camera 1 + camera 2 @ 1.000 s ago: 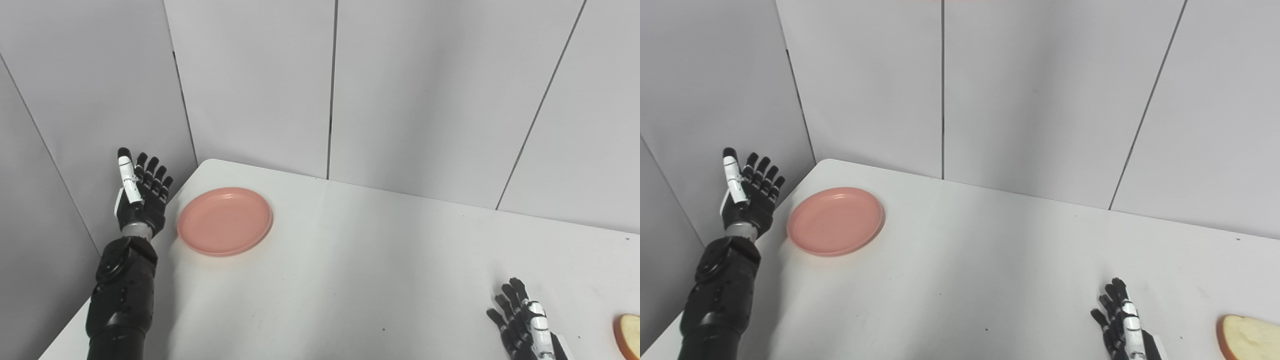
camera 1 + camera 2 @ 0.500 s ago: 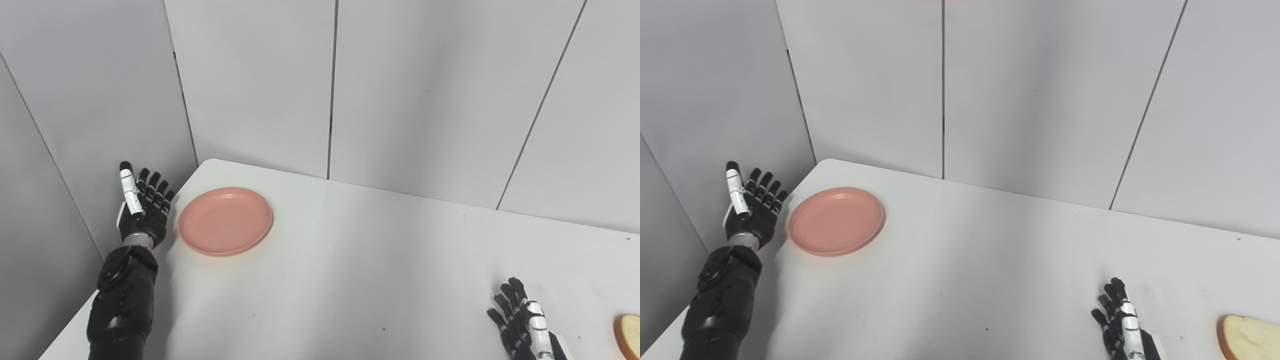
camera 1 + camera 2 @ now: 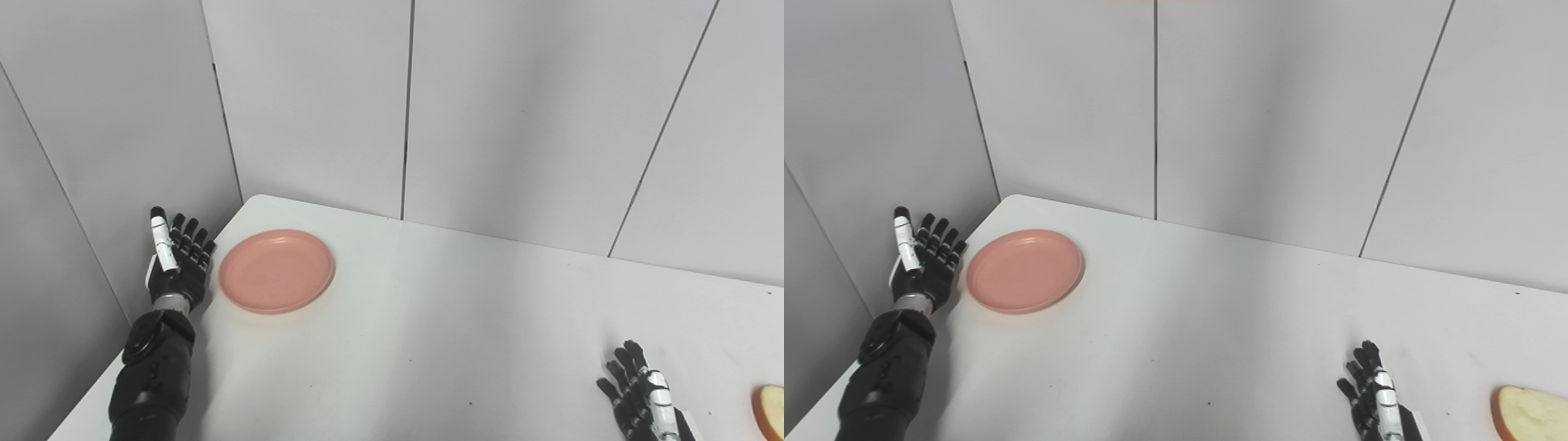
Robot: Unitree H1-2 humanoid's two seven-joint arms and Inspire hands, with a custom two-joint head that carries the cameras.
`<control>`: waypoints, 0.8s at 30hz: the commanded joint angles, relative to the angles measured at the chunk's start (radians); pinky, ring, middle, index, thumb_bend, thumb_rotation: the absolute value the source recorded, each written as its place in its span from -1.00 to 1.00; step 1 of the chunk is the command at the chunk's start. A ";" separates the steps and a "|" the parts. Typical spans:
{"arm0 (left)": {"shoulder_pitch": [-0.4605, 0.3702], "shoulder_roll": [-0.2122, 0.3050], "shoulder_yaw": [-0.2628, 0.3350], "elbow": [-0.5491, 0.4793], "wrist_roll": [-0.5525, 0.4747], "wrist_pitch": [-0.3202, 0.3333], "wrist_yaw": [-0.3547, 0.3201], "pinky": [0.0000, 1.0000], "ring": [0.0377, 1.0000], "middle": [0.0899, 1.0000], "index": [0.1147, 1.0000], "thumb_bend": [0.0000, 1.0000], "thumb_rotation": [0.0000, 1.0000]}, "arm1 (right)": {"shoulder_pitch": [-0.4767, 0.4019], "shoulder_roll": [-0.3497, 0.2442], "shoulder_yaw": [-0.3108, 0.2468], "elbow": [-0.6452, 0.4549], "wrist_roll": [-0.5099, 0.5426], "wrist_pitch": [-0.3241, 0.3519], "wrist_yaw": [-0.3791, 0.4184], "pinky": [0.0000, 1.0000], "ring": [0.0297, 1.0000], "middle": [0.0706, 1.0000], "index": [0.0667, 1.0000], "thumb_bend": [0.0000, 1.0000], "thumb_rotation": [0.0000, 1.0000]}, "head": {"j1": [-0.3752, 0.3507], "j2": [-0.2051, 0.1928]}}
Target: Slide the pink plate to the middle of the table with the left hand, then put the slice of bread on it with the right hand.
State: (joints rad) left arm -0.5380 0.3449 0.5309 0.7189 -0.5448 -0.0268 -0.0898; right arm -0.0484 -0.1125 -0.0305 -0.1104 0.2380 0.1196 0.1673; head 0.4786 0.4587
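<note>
Pink plate (image 3: 276,271) on white table (image 3: 429,331) — black-and-white hands (image 3: 180,266) — pale, brown-crusted bread (image 3: 1528,413).

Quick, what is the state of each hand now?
Left hand: open, holds nothing, beside the pink plate.
Right hand: open, holds nothing.

Slice of bread (image 3: 1531,415), right of the right hand (image 3: 1375,398): lower edge is running off the bottom border in the right eye view; in the left eye view only a sliver is showing at the right border. Right hand: wrist and arm are being cut by the bottom border. Left hand (image 3: 177,264), beside the pink plate (image 3: 277,270): contact with the rim is not resolving. Its forearm is leaving the bottom border.
</note>
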 commanded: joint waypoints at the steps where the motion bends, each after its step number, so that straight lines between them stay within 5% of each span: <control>1: -0.025 0.020 -0.006 -0.001 0.014 -0.025 0.004 1.00 1.00 1.00 1.00 0.49 0.90 | -0.009 -0.004 -0.003 0.005 -0.002 -0.021 0.006 1.00 1.00 1.00 1.00 -0.41 1.00 | 0.000 0.001; 9: -0.021 0.008 -0.031 -0.053 0.032 -0.001 0.026 1.00 1.00 1.00 1.00 0.48 0.91 | -0.013 -0.009 -0.002 0.000 0.003 -0.005 0.011 1.00 1.00 1.00 1.00 -0.42 1.00 | -0.002 0.001; 24: -0.031 -0.026 -0.069 0.000 0.034 -0.009 -0.008 1.00 0.99 0.97 0.98 0.44 0.95 | -0.007 -0.002 0.001 -0.011 -0.012 -0.009 -0.005 1.00 1.00 1.00 1.00 -0.36 1.00 | -0.019 0.006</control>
State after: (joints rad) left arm -0.5405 0.3239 0.4677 0.7071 -0.5198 -0.0292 -0.0971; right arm -0.0479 -0.1151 -0.0293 -0.1122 0.2317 0.1193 0.1631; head 0.4602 0.4633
